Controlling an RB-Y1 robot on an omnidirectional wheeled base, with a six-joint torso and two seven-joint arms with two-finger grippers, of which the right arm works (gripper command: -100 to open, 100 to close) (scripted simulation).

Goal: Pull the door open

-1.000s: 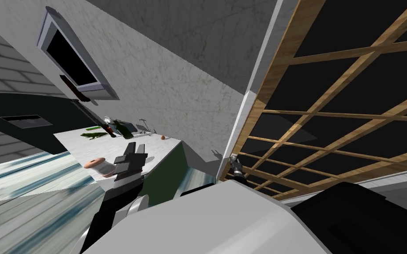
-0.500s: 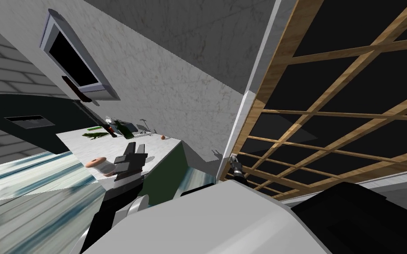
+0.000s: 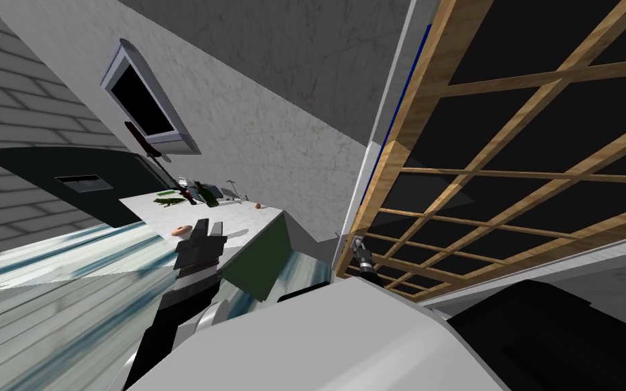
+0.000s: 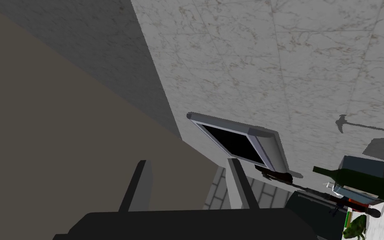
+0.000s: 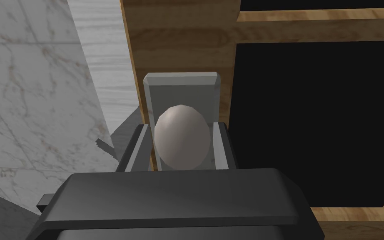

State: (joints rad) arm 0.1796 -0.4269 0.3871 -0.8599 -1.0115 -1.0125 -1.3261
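Clamping the smooth, probably slippery knob (image 5: 182,135) by its sides, the right gripper (image 5: 183,146) commands a rigid wooden door (image 5: 178,37); left gripper (image 4: 188,175) released.

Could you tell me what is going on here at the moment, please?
The robot is working on the wooden lattice door. Its right gripper is shut on the door's oval grey knob, which sits on a grey plate at the door's edge, beside the white door frame. The left gripper is open and empty, held out near the white counter. How far the door has come open is hard to tell.
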